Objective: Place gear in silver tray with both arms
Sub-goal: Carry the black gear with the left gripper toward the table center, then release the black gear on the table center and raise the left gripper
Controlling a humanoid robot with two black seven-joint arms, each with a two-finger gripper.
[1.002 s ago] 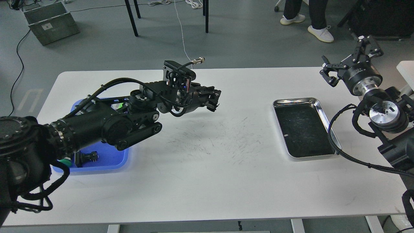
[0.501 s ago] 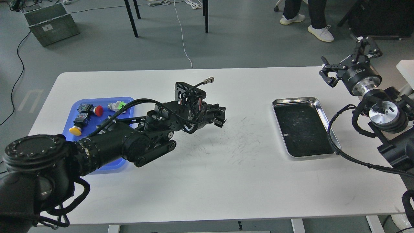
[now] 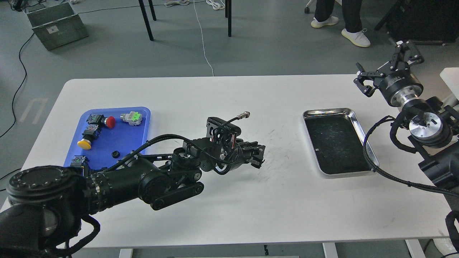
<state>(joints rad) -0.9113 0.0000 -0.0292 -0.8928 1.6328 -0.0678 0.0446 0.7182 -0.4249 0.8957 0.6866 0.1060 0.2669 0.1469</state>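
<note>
The silver tray [image 3: 328,111] lies on the right part of the white table, its dark scratched bottom bare. My left arm reaches low across the table's middle. Its gripper [image 3: 259,156] is dark and points right, about a hand's width left of the silver tray. I cannot tell its fingers apart or whether it holds anything. No gear shows clearly. A small black round part [image 3: 115,154] lies in the blue tray. My right gripper [image 3: 385,65] is open and empty, raised beyond the table's far right corner, behind the silver tray.
The blue plastic tray [image 3: 118,138] at the left holds a red button [image 3: 110,122], a yellow button [image 3: 84,144] and a grey-green part [image 3: 131,117]. A person's legs [image 3: 353,21] stand beyond the table. A grey crate [image 3: 55,23] is on the floor far left.
My left arm has swung right and nearer to me, off the blue tray and toward the silver tray, uncovering the blue tray's parts. The right arm has not moved.
</note>
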